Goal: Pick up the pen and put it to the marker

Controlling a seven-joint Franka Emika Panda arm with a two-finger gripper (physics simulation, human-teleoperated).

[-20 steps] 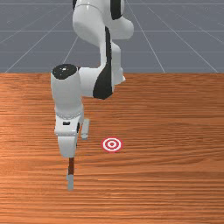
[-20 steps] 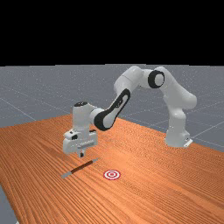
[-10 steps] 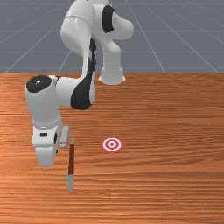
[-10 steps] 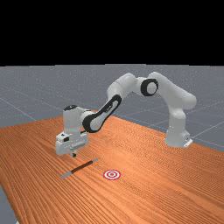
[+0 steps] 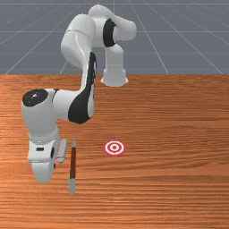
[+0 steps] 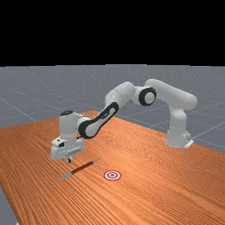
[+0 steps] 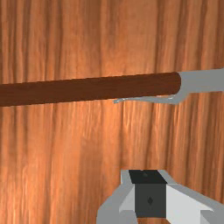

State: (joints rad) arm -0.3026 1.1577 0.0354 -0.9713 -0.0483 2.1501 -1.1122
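In the far view my gripper (image 6: 69,160) hangs above the table, shut and holding nothing. The gripper's fingertips (image 7: 149,176) are together in the wrist view, off to one side of the pen (image 7: 92,89). Brown with grey ends, the pen (image 5: 73,163) lies flat on the table, just to the front view's right of my hand; the pen (image 6: 82,168) also lies along the table in the far view. The marker (image 5: 114,147), a red and white ring target, is flat on the wood, with the marker (image 6: 112,175) to the far view's right of the pen.
The orange-brown table (image 5: 170,188) extends around the pen and target. My arm's base (image 6: 177,138) stands on the table at the far view's right, and the arm reaches over the wood from there.
My hand has moved toward the front view's left and closer to the front camera, ending lower in the far view. The pen's near-base end is now uncovered in the front view; pen and marker stayed put.
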